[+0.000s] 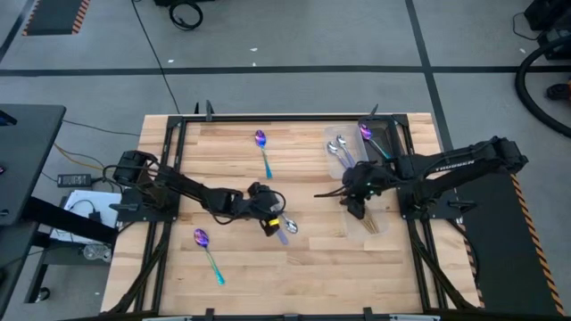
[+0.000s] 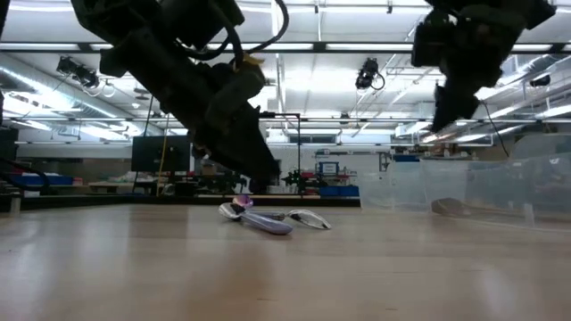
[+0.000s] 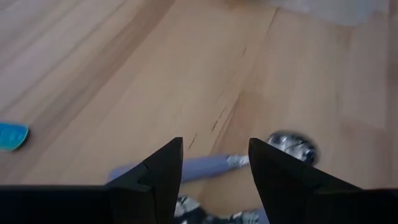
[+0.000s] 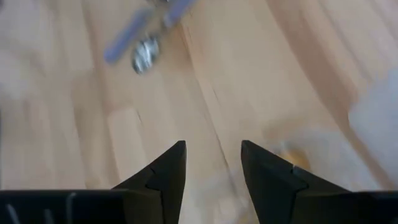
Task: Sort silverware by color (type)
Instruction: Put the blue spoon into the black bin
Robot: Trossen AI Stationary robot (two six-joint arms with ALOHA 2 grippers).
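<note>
Left gripper (image 1: 272,225) low over spoons (image 1: 285,227)

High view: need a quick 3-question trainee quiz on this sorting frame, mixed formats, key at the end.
1. True or false: the left gripper is shut on a spoon.
2. How many purple-blue spoons lie loose on the bare wood, outside any container? A) one B) two C) four
3. Fill in: the right gripper, fingers open, hovers over a clear ____.

Key:
1. False; its fingers are open above the silver spoon.
2. B: far spoon and near spoon.
3. Container.
</note>
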